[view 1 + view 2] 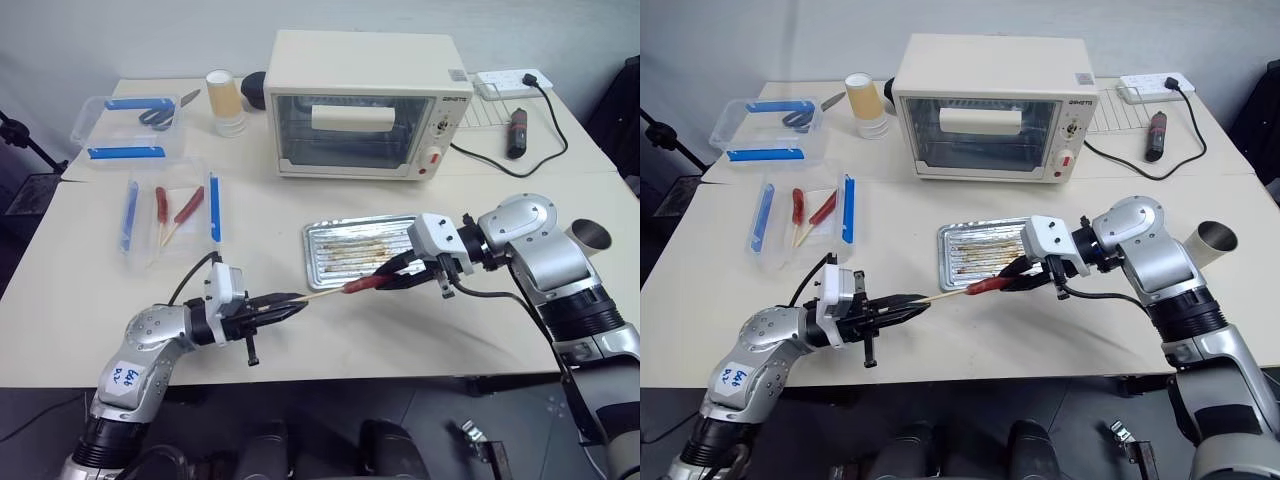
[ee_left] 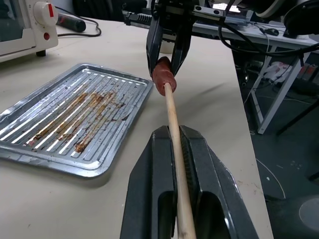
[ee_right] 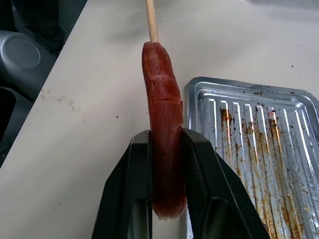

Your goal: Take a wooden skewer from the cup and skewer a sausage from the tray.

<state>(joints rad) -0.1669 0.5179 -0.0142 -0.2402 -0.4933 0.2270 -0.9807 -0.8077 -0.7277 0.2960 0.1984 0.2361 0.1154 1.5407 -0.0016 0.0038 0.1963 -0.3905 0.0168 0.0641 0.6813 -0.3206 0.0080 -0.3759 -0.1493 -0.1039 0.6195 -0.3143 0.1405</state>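
My left gripper (image 1: 290,303) is shut on the wooden skewer (image 1: 325,294) and holds it about level over the table's front. The skewer's point is pushed into one end of the reddish-brown sausage (image 1: 365,283). My right gripper (image 1: 385,277) is shut on that sausage, just above the near edge of the silver tray (image 1: 325,255). The right wrist view has the sausage (image 3: 163,124) between the two fingers, with the stick coming out of its far end. The tray floor carries brown grease marks and no sausages. At the back, just left of the toaster oven, stands the brown paper cup (image 1: 590,236).
A cream toaster oven (image 1: 365,105) stands behind the tray. To the left lies a clear box with blue clips (image 1: 170,215) holding red sausages on sticks, with another box (image 1: 130,125) and a stack of paper cups (image 1: 225,100) further back. A power strip (image 1: 510,82) sits back right.
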